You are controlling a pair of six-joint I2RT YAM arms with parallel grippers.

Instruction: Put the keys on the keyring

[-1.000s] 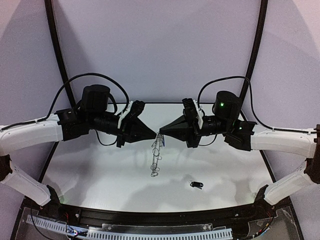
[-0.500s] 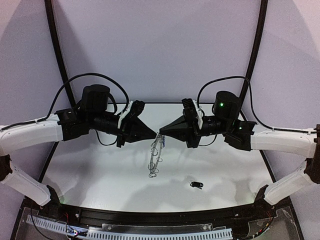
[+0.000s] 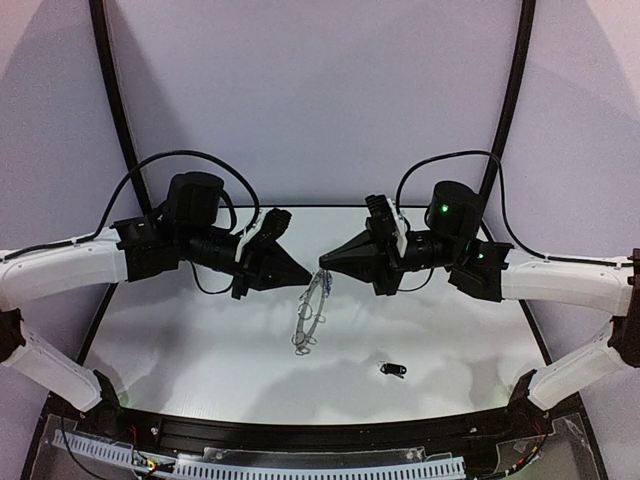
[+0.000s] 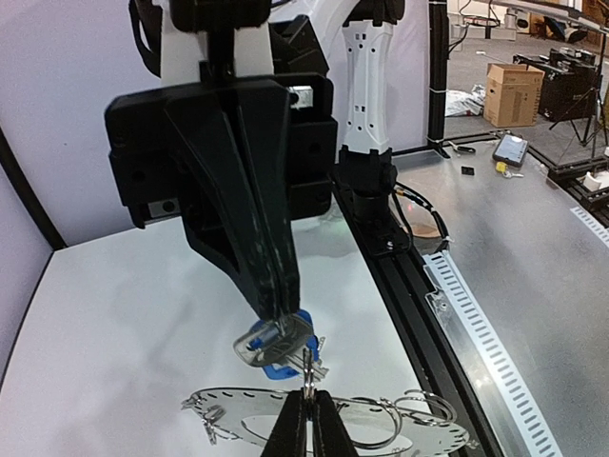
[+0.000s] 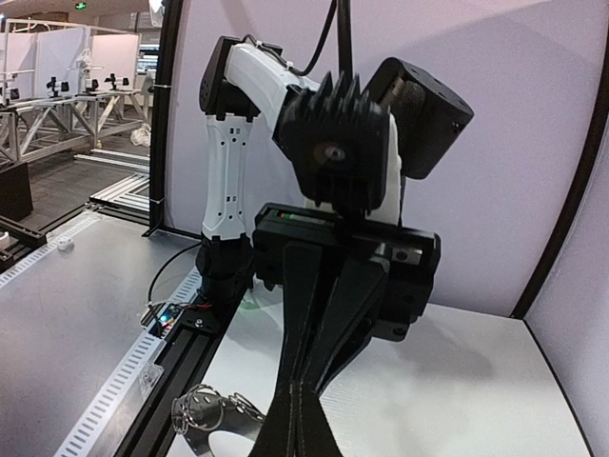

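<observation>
One blue key (image 4: 276, 341) at keyring (image 3: 306, 322); black key (image 3: 392, 370) apart on table (image 3: 200, 350).

The blue-headed key (image 4: 276, 345) is bright blue against the right arm's black fingers (image 4: 252, 238). The keyring (image 3: 309, 318) is grey with silvery wire loops. A black key (image 3: 393, 370) lies near the front edge of the white counter (image 3: 180, 340).

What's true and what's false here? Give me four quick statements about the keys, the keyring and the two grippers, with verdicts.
1. The right gripper grips the blue key. True.
2. The black key hangs on the keyring. False: it lies on the table, apart from the ring.
3. The left gripper is open. False: it is shut on a wire loop at the keyring's edge.
4. The two gripper tips nearly meet above the table. True.
</observation>
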